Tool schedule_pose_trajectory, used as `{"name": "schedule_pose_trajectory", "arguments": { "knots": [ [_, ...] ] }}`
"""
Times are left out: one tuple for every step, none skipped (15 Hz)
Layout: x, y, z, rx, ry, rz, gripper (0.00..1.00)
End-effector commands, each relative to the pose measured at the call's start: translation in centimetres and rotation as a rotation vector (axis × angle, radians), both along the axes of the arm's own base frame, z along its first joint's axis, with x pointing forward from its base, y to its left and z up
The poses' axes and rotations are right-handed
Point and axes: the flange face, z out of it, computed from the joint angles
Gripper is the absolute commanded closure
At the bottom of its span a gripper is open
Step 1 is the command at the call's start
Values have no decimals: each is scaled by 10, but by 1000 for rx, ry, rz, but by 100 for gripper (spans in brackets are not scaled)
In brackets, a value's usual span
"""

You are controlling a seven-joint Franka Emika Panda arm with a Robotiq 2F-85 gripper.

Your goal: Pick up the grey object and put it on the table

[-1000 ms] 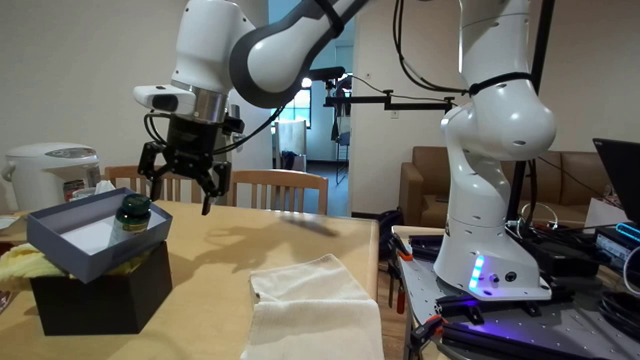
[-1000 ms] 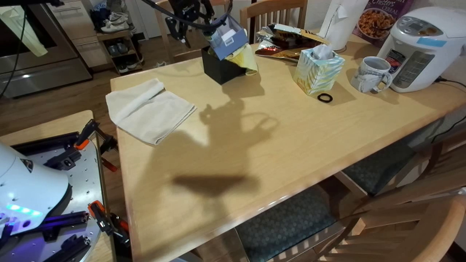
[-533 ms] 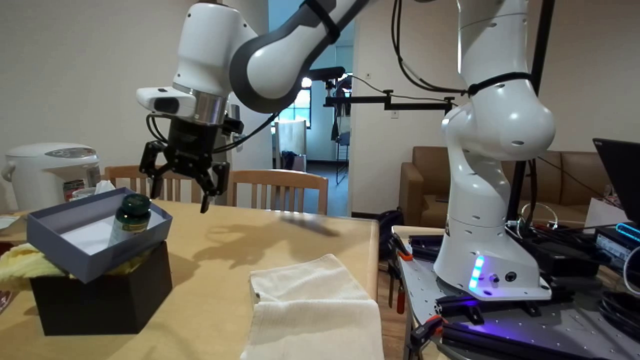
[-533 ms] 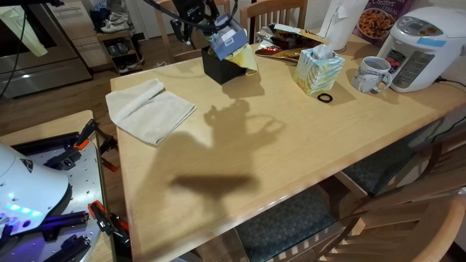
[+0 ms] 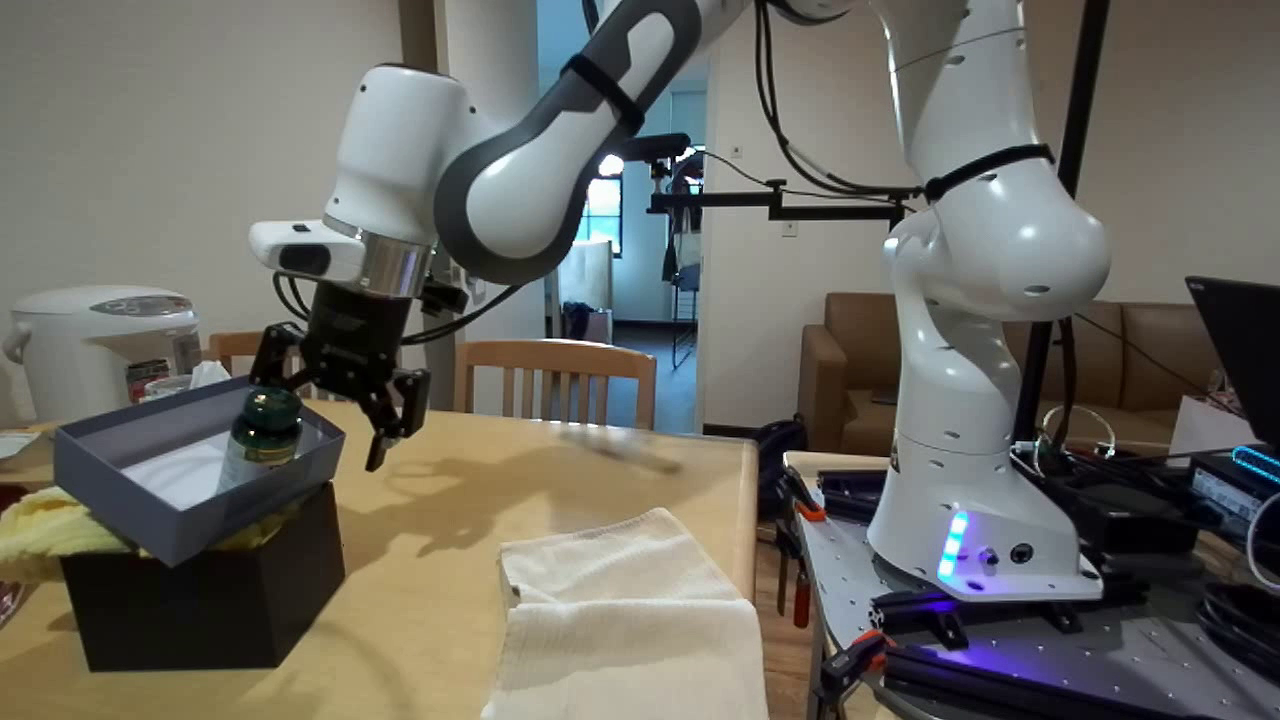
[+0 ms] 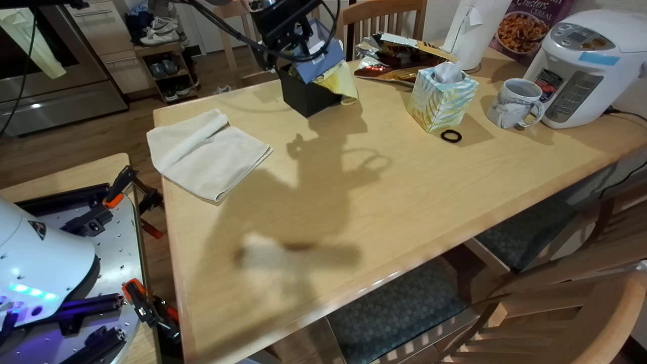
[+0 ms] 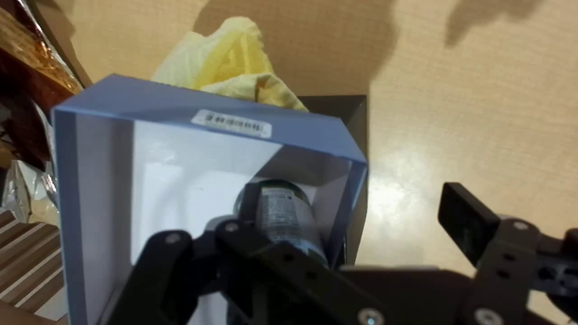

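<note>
The grey object is a shallow grey-blue tray with a pale inside. It lies tilted on the black box, over a yellow cloth, and also shows in the wrist view. A green-capped bottle leans in its corner. My gripper is open and empty above the tray's side nearest the arm. In the wrist view, one finger is over the tray's inside and partly covers the bottle; the other is outside the wall, over the table. Whether a finger touches anything, I cannot tell.
A folded cream cloth lies near the table's edge. A tissue box, a black ring, a mug, a foil bag and a white water boiler stand farther along the table.
My open gripper has come down and moved slightly toward the tray. The tray, bottle, black box and cloths have not moved.
</note>
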Motion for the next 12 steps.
{"name": "schedule_pose_trajectory", "arguments": {
  "knots": [
    [6,-3,-7,29,-3,-50,26],
    [6,-4,-8,32,0,-60,32],
    [6,-6,-9,34,1,-71,40],
    [6,-7,-10,36,0,-79,46],
    [6,-7,-10,37,0,-85,54],
    [6,-8,-9,41,-3,-90,59],
    [6,-8,-9,44,-5,-95,67],
    [6,-8,-8,46,-10,-100,73],
    [6,-8,-8,48,-12,-104,79],
    [7,-8,-7,52,-17,-107,86],
    [7,-9,-6,55,-24,-113,92],
    [7,-9,-4,60,-30,-116,99]
  ]
}}
